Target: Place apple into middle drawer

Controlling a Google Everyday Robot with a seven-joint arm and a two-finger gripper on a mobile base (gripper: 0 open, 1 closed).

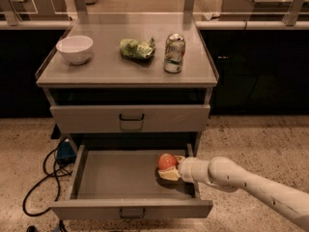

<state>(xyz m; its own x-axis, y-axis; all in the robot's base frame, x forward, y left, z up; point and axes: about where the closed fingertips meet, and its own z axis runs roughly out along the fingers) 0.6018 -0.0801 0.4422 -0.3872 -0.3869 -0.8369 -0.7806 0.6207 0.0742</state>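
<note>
The apple (166, 161) is small, round and red-orange. It sits in my gripper (169, 169), low over the right side of the open middle drawer (116, 178), close to its floor. My white arm reaches in from the lower right. The drawer is pulled out, grey, with a dark loop handle on its front. The gripper is shut on the apple.
On the cabinet top stand a white bowl (74, 49), a green snack bag (137, 48) and a silver-and-green drink can (174, 52). The top drawer (130, 118) is closed. Dark cables and a blue object (63, 151) lie on the floor at the left.
</note>
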